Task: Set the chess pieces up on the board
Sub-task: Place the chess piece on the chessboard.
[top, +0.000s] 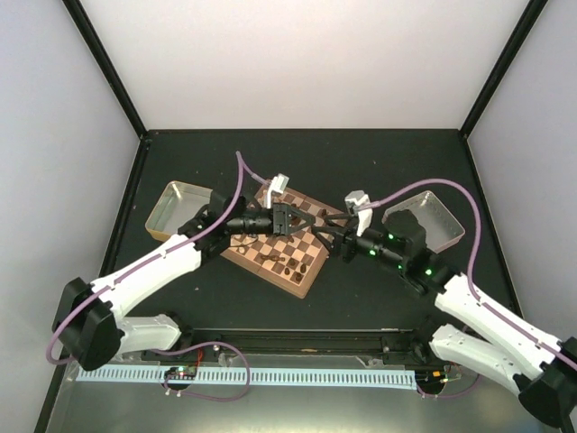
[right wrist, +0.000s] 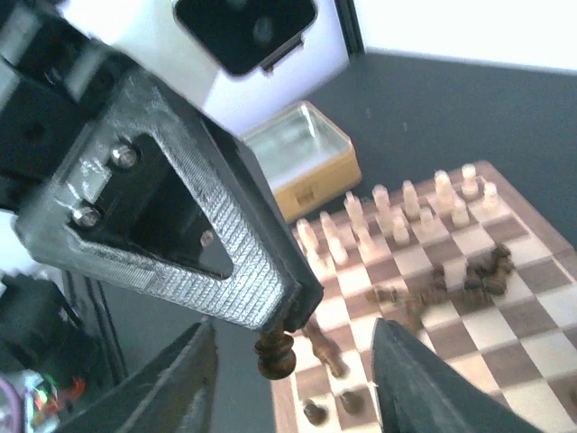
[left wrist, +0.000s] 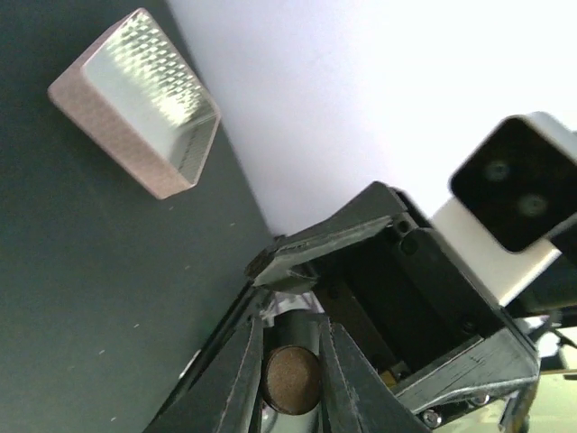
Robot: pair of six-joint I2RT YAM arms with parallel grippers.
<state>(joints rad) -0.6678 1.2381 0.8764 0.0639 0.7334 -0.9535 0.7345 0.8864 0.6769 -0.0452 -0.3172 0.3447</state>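
- Right wrist view: left gripper (right wrist: 290,320) hangs by the board (right wrist: 514,334) edge nearest this camera. Its jaws pinch one dark piece (right wrist: 275,354), which sticks out past the tip and sits clear of the squares.
- Left wrist view agrees: a round brown end sits clamped between its own fingers (left wrist: 242,379).
- Right gripper (right wrist: 293,392): jaws spread wide and holding nothing, one finger to each side of the held piece, not touching it.
- Cream pieces (right wrist: 406,212) stand in two rows on the far side of the board. Most dark pieces (right wrist: 455,281) lie tumbled mid-board, and a couple stand at the near edge.
- Top view: both arms meet over the board's right side. A metal tray (top: 171,206) sits well off to the left.
- Judgement: either a handover to the right gripper or a direct placing on the dark side's rows; cannot tell which.
- If handing over: close the right jaws squarely on the stem before the left lets go.
- If placing: bring the piece upright, lower it straight onto a free near-edge square, and release only once the base sits flat.
- Risk: a sideways exit could knock the standing neighbours.
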